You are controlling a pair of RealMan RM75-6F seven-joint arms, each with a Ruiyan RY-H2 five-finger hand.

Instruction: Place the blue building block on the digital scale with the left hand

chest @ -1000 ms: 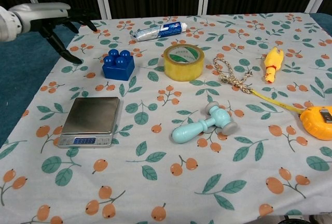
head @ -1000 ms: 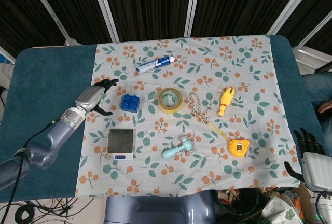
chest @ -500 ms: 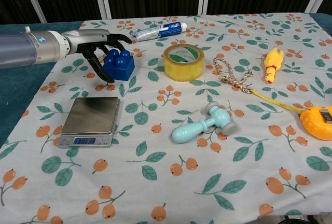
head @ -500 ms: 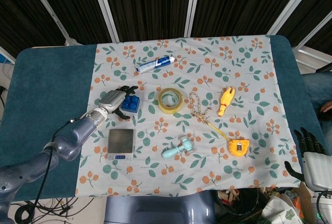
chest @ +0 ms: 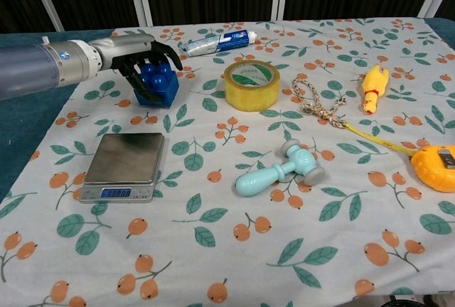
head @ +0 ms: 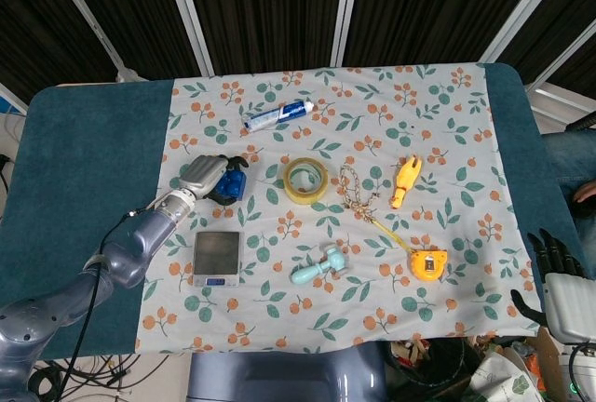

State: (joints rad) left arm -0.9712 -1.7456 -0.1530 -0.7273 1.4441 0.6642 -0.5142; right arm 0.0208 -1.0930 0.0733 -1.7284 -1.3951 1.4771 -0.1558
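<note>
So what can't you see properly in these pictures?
- Block: the left hand wraps over it in both views, so whether it is lifted off the cloth is unclear.
- Scale: its display digits are too small to read in either view.
- Right hand: cut off by the head view's corner, absent from the chest view.
- Toothpaste: label too small to read.
</note>
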